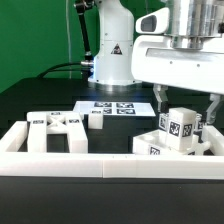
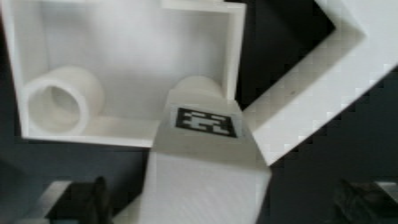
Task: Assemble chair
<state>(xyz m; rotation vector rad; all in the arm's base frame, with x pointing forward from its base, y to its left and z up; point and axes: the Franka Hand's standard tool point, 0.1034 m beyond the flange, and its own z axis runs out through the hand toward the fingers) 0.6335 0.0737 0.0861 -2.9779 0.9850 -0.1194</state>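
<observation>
The chair is in loose white pieces with square marker tags. In the exterior view, a blocky tagged piece (image 1: 182,126) stands at the right, and a lower tagged piece (image 1: 150,144) lies against it on its left. My gripper (image 1: 186,108) hangs over the blocky piece with a finger on either side. In the wrist view the gripper (image 2: 222,205) is open. Its dark fingers (image 2: 84,199) stand apart from the tagged piece (image 2: 208,120) running between them. Beside that piece lies a flat white panel (image 2: 107,60) with a round hole.
A low white border rail (image 1: 110,166) runs along the front and up the exterior view's left side. Inside it on the left lie a wide tagged piece (image 1: 55,126) and a small block (image 1: 97,120). The marker board (image 1: 118,107) lies flat behind them, before the robot's base (image 1: 112,55).
</observation>
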